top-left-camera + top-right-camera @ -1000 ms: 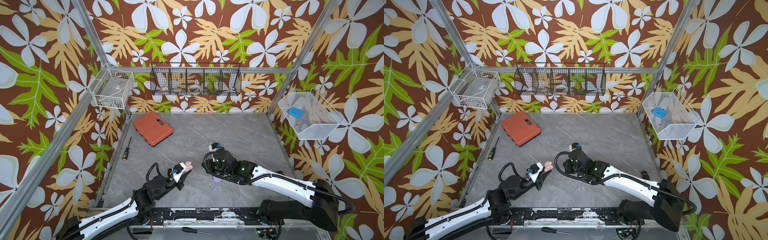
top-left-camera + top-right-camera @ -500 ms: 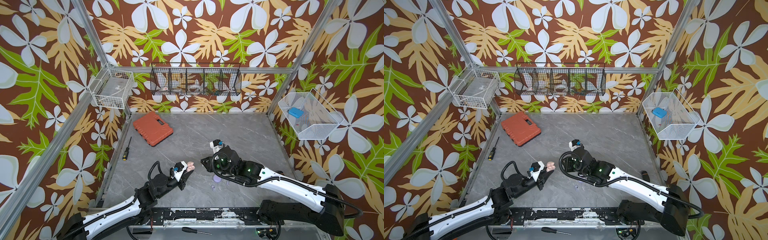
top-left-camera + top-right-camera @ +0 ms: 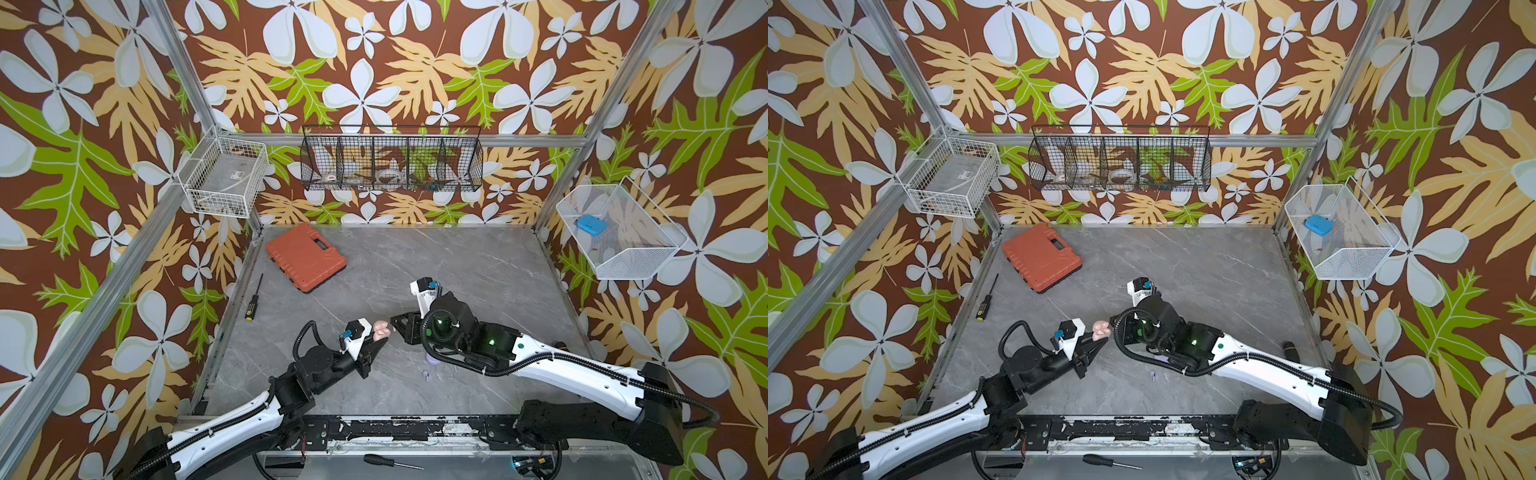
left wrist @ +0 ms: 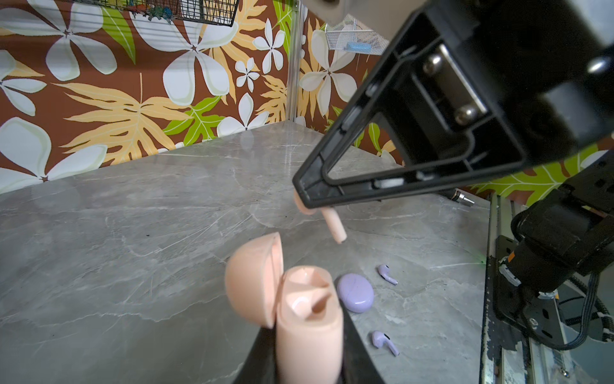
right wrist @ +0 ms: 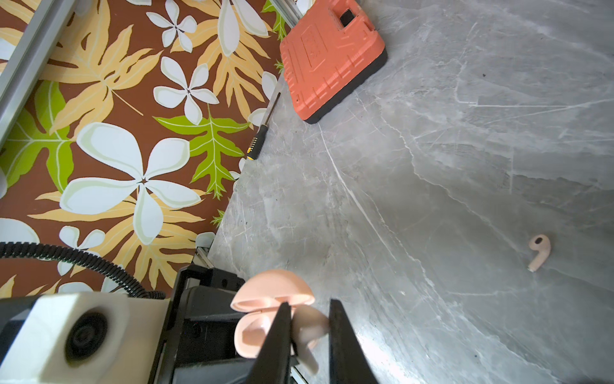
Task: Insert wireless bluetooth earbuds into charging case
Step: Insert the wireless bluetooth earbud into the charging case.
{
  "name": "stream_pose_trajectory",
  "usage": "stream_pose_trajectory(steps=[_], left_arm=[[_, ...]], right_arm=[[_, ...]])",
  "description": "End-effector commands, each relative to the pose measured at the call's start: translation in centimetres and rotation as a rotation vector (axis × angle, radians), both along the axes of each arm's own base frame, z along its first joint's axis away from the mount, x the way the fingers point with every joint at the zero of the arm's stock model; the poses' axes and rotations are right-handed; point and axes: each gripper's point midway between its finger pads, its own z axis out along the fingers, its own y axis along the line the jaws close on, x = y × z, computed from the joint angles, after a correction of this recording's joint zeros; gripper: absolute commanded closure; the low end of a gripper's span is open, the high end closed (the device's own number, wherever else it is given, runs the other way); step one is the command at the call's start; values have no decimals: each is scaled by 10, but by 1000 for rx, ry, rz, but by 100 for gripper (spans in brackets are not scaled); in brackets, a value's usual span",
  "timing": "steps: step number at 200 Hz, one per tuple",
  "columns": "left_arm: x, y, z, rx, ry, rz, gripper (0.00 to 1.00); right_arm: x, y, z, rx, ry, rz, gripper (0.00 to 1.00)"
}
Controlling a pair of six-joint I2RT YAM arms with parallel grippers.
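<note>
Right claw [image 5: 310, 320] clamped on pale pink stemmed earbud [image 4: 335, 226], left claw [image 3: 377, 341] gripping open pink case [image 4: 309, 327]

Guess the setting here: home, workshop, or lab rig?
Probably a lab robot cell: aluminium frame, leaf-print walls, wire baskets hung around a grey tabletop, left arm and right arm mounted on its front rail.

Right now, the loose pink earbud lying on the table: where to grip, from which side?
Grip the loose pink earbud by its rounded head, coming from straight above. It lies flat on the table with bare surface around it; a head grip should leave the stem free for the open pink case.
</note>
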Motion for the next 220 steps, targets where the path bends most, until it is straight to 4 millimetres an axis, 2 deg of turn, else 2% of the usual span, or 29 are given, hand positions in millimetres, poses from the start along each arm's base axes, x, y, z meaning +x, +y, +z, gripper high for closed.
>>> stream_pose_trajectory(steps=[1,95,220], left_arm=[[-1,-1,16,-68,-21,-10,100],[-3,0,22,-101,-30,-17,100],[-2,10,38,-161,-75,13,100]], right_arm=[[3,9,14,60,-25,-6,81],[-1,20,21,110,-44,1,82],[-10,24,11,114,-32,8,82]])
